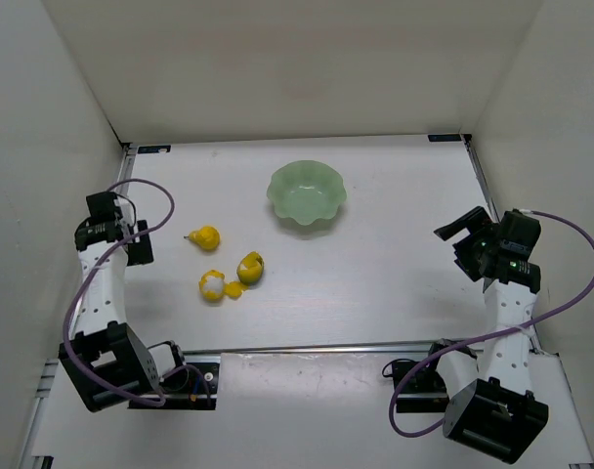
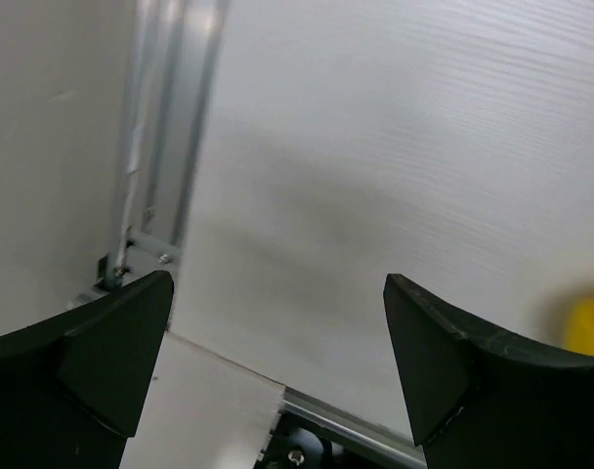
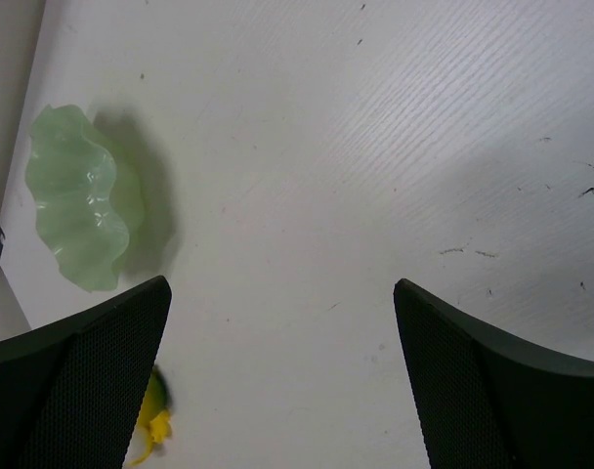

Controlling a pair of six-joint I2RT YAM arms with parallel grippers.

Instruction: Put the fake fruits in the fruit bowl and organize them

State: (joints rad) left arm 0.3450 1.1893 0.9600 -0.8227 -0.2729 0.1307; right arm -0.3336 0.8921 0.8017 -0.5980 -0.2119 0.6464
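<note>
Fruits (image 1: 250, 267) nearer L gripper (image 2: 277, 277) than R gripper (image 3: 280, 283).

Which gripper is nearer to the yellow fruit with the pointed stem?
Left. The left gripper hangs close beside the stemmed yellow fruit, on its left; the right gripper is far off on the opposite side.

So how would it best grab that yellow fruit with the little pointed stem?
Probably round the fruit's plump body, not the thin stem, which would likely slip out. Come straight down from above, with the jaws closing across the body at right angles to the stem, which points sideways. It sits apart from the other two fruits, so both flanks look free.
</note>
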